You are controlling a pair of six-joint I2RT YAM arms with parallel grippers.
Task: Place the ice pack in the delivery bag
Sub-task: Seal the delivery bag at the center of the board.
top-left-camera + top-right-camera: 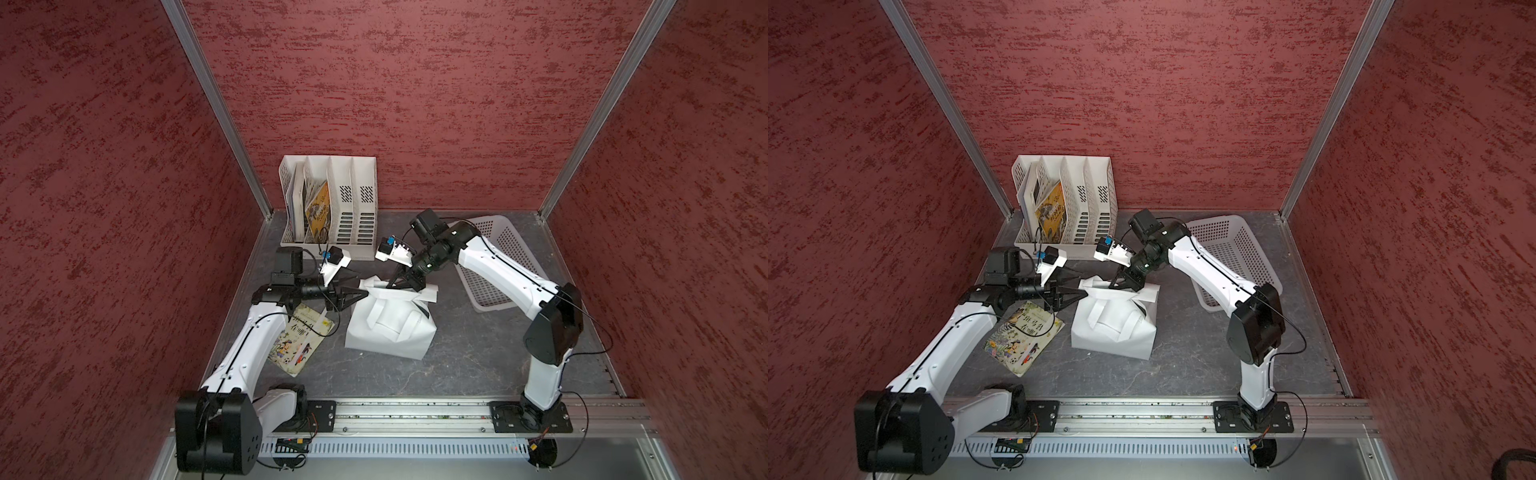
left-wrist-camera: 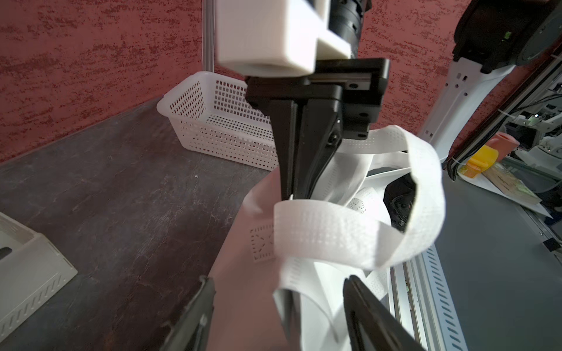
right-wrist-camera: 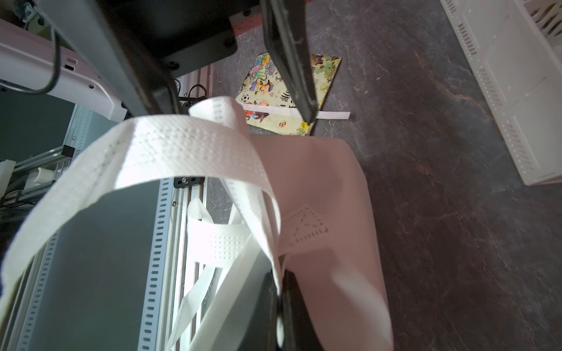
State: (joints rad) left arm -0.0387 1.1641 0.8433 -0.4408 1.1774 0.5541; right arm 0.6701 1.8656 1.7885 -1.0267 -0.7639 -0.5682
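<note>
The white delivery bag (image 1: pixel 390 332) (image 1: pixel 1113 332) stands mid-table with its flat loop handles (image 2: pixel 334 234) (image 3: pixel 182 142) flopping over the mouth. My left gripper (image 1: pixel 359 286) (image 1: pixel 1081 286) (image 2: pixel 278 281) is open at the bag's left upper edge. The bag's wall (image 2: pixel 243 273) lies between its spread fingers, ungripped. My right gripper (image 1: pixel 390 284) (image 1: pixel 1112 286) (image 3: pixel 284 273) (image 2: pixel 292 194) is shut on the rim at the bag's far side (image 3: pixel 328 188), holding it up. The ice pack shows in no view. A dark shape (image 2: pixel 398 200) inside the mouth cannot be identified.
A picture book (image 1: pixel 301 338) (image 3: pixel 282 121) lies flat under my left forearm. A white slotted file rack (image 1: pixel 332 203) with books stands at the back wall. A white perforated basket (image 1: pixel 498 257) (image 2: pixel 219 127) lies at the back right, under the right arm. Red walls enclose three sides.
</note>
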